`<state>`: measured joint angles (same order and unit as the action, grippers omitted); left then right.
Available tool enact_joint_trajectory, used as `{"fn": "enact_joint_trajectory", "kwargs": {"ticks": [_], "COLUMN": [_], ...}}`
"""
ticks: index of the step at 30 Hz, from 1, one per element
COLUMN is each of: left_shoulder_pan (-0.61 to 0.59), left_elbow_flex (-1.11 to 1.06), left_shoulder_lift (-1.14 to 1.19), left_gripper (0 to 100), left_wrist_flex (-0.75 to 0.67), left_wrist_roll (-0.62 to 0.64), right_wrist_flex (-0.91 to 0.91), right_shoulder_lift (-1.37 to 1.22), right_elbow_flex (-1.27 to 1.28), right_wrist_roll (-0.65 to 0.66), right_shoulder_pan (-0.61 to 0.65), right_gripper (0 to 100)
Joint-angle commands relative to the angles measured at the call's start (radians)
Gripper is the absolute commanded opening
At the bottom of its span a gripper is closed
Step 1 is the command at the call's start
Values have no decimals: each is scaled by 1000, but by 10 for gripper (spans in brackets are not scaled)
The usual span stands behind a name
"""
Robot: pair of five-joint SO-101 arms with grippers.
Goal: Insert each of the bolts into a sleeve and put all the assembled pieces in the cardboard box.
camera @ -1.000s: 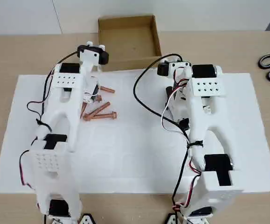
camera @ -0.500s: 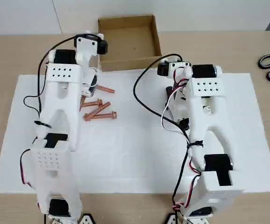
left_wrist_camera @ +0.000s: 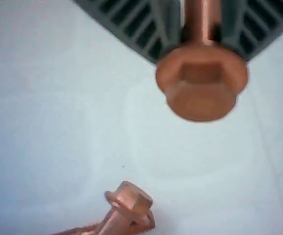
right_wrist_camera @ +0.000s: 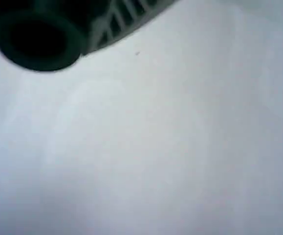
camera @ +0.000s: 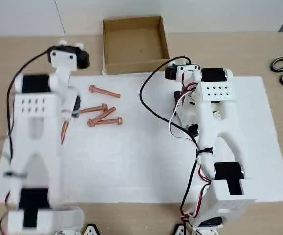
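Four copper hex bolts (camera: 104,121) lie near the far-left corner of the white foam mat (camera: 146,166), the left gripper (left_wrist_camera: 200,29) pinching a fifth bolt (left_wrist_camera: 201,83) (right gripper (right_wrist_camera: 82,29) apparently clamps a black sleeve (right_wrist_camera: 33,41)).

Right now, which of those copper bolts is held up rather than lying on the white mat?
The bolt pinched between the left arm's fingers. The other four bolts lie flat on the mat, untouched.

The bolt (left_wrist_camera: 201,83) between my left fingers (left_wrist_camera: 126,24) was copper-coloured metal, smooth with a dull sheen. The fingers themselves were dark ribbed plastic. Under me lay a matt white foam sheet (camera: 141,166) on a pale wood-grain table (camera: 229,49). The box (camera: 134,43) was plain brown cardboard, matt.
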<state>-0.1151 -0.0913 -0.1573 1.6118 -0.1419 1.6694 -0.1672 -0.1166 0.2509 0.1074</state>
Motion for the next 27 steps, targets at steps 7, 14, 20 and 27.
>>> {"fn": "enact_joint_trajectory", "kwargs": {"ticks": [7, 14, 20, 27], "left_shoulder_pan": [-5, -5, -6, -6], "left_elbow_flex": [-605, -641, -641, -639], "left_shoulder_lift": [-132, 3, 63, 72], "left_gripper": [6, 9, 83, 84], "left_wrist_flex": [-574, -663, -704, -704], "left_wrist_roll": [3, 5, 5, 5], "right_wrist_flex": [-12, -12, -12, -10], "right_shoulder_lift": [59, 59, 59, 59], "right_elbow_flex": [29, 29, 29, 29], "right_wrist_roll": [3, 2, 2, 2], "right_shoulder_pan": [-2, -4, -5, -5], "right_gripper": [5, 5, 5, 5]}}
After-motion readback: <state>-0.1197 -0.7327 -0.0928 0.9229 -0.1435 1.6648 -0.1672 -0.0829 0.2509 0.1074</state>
